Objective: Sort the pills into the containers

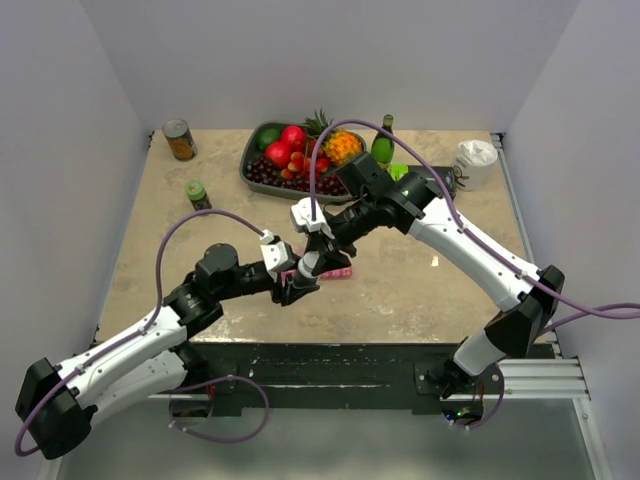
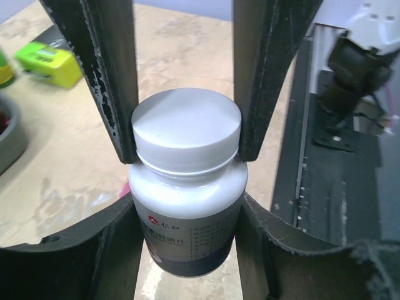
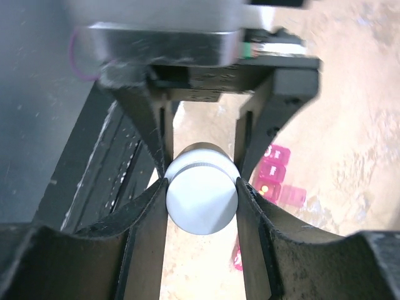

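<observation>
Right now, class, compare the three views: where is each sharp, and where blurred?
Top external: even light, sharp throughout. Left wrist: white bottle crisp, green box behind blurred. Right wrist: cap fairly sharp, pink organiser soft, top smeared.

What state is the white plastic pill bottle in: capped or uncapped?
Capped: the white round cap sits on the neck of the white plastic pill bottle, pinched by the right gripper.
</observation>
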You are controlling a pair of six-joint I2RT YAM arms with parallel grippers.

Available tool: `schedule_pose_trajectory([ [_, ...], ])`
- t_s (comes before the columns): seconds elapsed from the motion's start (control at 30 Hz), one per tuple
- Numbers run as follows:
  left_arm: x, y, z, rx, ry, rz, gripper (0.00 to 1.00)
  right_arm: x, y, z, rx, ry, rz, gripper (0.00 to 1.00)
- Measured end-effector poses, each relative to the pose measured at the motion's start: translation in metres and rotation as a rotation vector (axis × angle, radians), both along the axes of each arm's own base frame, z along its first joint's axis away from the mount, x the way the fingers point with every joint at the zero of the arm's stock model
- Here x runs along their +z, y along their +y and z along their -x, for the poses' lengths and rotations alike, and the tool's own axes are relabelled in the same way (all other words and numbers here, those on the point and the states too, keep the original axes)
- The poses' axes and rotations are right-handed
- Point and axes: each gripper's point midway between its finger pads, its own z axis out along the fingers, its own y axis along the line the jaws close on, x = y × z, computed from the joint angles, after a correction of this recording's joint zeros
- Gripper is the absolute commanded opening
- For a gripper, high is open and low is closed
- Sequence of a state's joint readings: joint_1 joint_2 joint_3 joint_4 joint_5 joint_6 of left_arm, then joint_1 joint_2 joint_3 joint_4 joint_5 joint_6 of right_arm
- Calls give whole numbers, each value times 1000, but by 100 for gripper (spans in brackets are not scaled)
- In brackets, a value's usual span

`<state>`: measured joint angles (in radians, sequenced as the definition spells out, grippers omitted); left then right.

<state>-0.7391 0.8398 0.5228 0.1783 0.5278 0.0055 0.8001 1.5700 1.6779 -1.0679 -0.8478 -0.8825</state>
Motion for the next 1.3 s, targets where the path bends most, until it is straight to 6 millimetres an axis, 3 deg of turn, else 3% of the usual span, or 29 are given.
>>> schedule_pose_trajectory([
  [0.2,-16,8,-23,170,11,-30,0,-17,10,-25,-202,83,51,41],
  [0.27,-24,12,-33,236,19,-47,0,-24,14,-35,-269,116,66,46],
  [0.37,-35,17,-44,315,32,-72,0,-35,19,-47,-355,161,90,64],
  [0.4,-36,17,-47,332,33,-69,0,-39,21,-50,-376,175,99,78],
  [0.5,-29,15,-48,335,14,-34,0,-46,22,-55,-406,206,115,99],
  [0.73,-5,18,-34,290,-39,59,0,-17,-7,-54,-341,165,90,99],
  [0.8,4,17,-24,246,-54,79,0,-5,-21,-46,-297,110,74,99],
  [0.93,3,9,-3,114,-46,52,0,14,-45,-19,-134,-50,15,99],
  [1.1,-2,-3,25,-79,-34,21,0,12,-61,21,92,-121,-42,99],
  [1.3,-15,-11,43,-202,14,-3,0,-5,-52,20,202,-130,-49,99],
])
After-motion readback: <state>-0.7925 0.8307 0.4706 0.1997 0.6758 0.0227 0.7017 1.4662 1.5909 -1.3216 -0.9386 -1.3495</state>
